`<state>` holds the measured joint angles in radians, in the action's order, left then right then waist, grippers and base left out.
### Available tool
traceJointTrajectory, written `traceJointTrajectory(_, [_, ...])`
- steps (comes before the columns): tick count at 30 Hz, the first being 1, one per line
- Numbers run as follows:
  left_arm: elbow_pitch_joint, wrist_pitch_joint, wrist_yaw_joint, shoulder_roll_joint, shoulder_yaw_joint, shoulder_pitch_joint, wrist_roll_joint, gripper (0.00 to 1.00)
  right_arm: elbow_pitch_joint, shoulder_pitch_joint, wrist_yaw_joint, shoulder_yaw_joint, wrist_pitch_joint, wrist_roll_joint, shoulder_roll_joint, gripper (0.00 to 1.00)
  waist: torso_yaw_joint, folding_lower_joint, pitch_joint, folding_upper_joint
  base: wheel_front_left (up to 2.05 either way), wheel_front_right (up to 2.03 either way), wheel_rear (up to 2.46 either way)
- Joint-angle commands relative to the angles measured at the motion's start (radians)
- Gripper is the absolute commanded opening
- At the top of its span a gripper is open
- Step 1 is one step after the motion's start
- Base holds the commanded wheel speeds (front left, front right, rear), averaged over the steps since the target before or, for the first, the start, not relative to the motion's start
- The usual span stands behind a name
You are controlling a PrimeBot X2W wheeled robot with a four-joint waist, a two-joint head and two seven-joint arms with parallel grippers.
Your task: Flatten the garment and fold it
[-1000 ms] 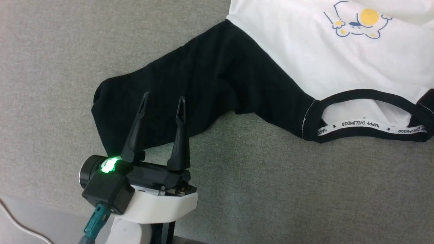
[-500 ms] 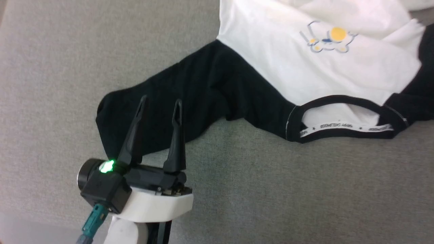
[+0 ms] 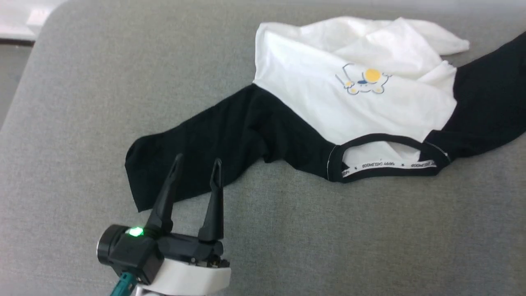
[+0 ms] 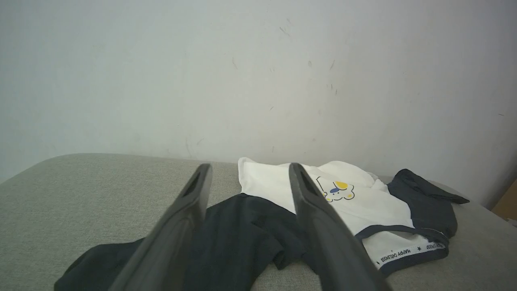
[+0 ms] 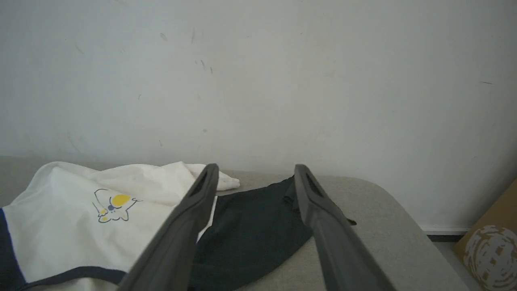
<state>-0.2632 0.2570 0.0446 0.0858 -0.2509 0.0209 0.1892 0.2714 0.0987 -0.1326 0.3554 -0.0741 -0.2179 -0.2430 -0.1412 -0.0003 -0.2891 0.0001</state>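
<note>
Head view: the shirt [image 3: 328,102] lies rumpled on the grey cushion [image 3: 370,230], white body at 1 o'clock from the left tool [image 3: 197,159], which is spread (and empty) over one black sleeve [image 3: 205,139]. The right tool [image 5: 256,166] is spread too, pinching nothing.

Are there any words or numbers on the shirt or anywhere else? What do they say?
"HAPPY CHILDHOOD", with stars beside it: on the white neck tape inside the shirt's collar.
Cartoon chest print: a picture with no letters.
White mark on the cardboard box: too blurred to read.
</note>
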Motion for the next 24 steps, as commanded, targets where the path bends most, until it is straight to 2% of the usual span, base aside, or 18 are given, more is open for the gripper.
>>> traceJointTrajectory(1, [0.004, 0.005, -0.004, 0.003, -0.001, 0.015, -0.007, 1.00, 0.036, -0.056, 0.002, 0.010, 0.011, 0.027, 0.052, 1.00, 0.007, 0.0003, 0.030, -0.0001, 0.00, 0.00, 0.00])
traceJointTrajectory(3, [0.010, 0.005, -0.002, 0.010, 0.000, 0.030, -0.014, 1.00, 0.083, -0.134, 0.002, 0.016, 0.020, 0.051, 0.136, 1.00, 0.013, 0.0003, 0.035, -0.0001, 0.00, 0.00, 0.00])
traceJointTrajectory(6, [0.014, -0.004, -0.010, 0.027, -0.005, 0.031, -0.023, 1.00, 0.118, -0.193, 0.002, 0.003, 0.031, 0.051, 0.181, 1.00, 0.027, 0.0003, 0.033, -0.0001, 0.00, 0.00, 0.00])
traceJointTrajectory(9, [0.025, -0.064, -0.037, 0.055, -0.033, -0.014, -0.046, 1.00, 0.132, -0.207, 0.002, -0.010, 0.033, 0.051, 0.190, 1.00, 0.038, 0.0003, 0.021, -0.0001, 0.00, 0.00, 0.00])
traceJointTrajectory(13, [0.081, -0.198, -0.112, 0.098, -0.093, -0.138, -0.069, 1.00, 0.142, -0.184, 0.002, -0.023, 0.028, 0.051, 0.192, 1.00, 0.047, 0.0003, -0.014, -0.0001, 0.00, 0.00, 0.00])
traceJointTrajectory(16, [0.142, -0.268, -0.149, 0.113, -0.137, -0.254, -0.054, 1.00, 0.146, -0.166, 0.002, -0.044, 0.023, 0.048, 0.192, 1.00, 0.049, 0.0003, -0.047, -0.0001, 0.00, 0.00, 0.00])
traceJointTrajectory(24, [0.330, -0.471, -0.174, 0.201, -0.315, -0.478, -0.044, 1.00, 0.152, -0.143, 0.002, -0.080, 0.015, 0.039, 0.193, 1.00, 0.059, 0.0003, -0.126, -0.0001, 0.00, 0.00, 0.00])
